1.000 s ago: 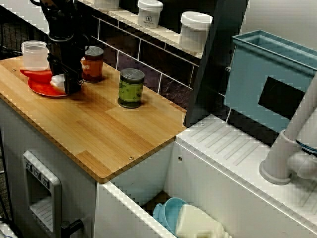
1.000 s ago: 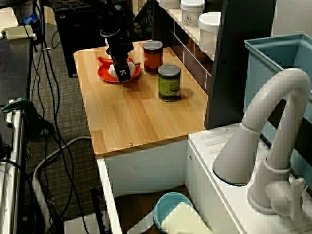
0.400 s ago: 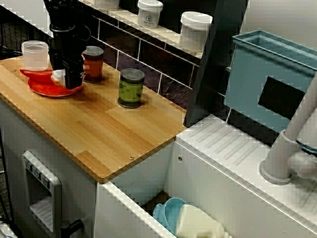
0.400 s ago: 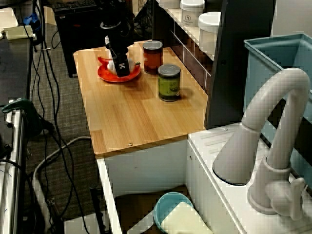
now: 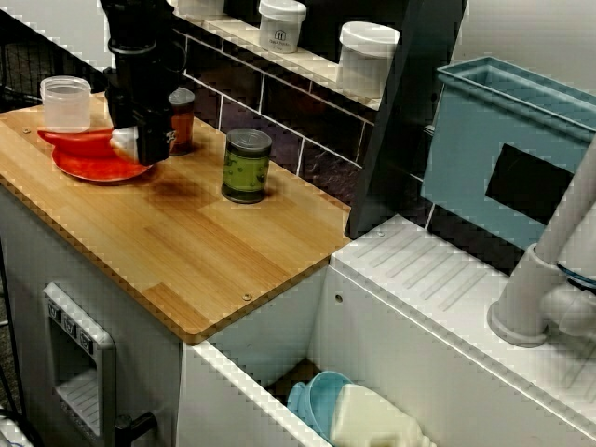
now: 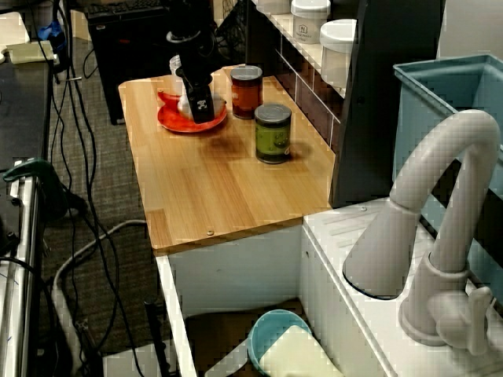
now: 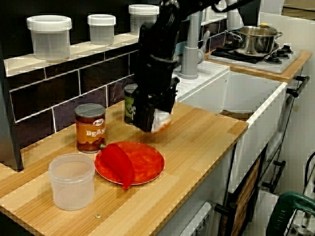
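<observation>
One black gripper [image 7: 151, 122] hangs over the wooden counter [image 7: 202, 140], its fingers pinching a small white thing [image 7: 161, 119] that pokes out at the tips. In the side view the white thing [image 5: 124, 141] is clear of every surface and carried in the air.

Just below the gripper, and a little toward the counter's end, lies a red plate [image 7: 146, 160]. A red pepper [image 7: 118, 164] rests on the half of the plate farther from the gripper. Beyond the plate, well apart from the gripper, stands a clear cup [image 7: 72, 181]. A bean can [image 7: 90, 128] stands beside the gripper toward the tiled wall. A green can [image 5: 247, 165] stands near it on the other side, toward the sink.

As I judge it, the pick is done: the white thing is off the plate and held firmly. The pepper is still on the plate. The white thing has not been set down anywhere, so its placing is left. From above, the gripper [image 6: 198, 106] sits over the plate's rim, not past it.
</observation>
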Controlling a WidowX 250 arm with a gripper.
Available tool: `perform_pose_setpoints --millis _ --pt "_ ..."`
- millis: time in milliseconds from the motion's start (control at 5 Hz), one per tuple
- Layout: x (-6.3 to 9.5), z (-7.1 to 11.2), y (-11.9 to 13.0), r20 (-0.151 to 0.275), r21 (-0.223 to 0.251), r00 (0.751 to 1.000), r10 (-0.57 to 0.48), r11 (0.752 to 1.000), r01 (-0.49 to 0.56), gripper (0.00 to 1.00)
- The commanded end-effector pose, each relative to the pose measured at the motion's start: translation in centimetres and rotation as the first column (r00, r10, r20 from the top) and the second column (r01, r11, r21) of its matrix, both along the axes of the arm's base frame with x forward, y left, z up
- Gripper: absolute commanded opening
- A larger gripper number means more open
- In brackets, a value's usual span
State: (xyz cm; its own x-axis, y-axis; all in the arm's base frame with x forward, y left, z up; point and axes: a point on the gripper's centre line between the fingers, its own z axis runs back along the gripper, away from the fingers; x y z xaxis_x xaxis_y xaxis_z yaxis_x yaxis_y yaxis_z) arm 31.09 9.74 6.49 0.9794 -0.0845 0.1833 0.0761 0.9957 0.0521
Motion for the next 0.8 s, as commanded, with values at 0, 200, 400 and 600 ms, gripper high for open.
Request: perform_pose_setpoints --millis 0,200,400,600 --pt "0.6 1.5 -2.7 0.082 0.027 0.996 0.023 0.999 -0.026 0.0" --pt "0.3 1.0 -4.4 0.092 0.035 0.996 0.012 0.999 -0.015 0.0" --pt "0.4 0.8 -5.3 0.086 0.029 0.996 0.022 0.999 -0.024 0.0" --pt "0.5 0.6 -6.1 0.078 0.024 0.997 0.023 0.999 -0.025 0.0"
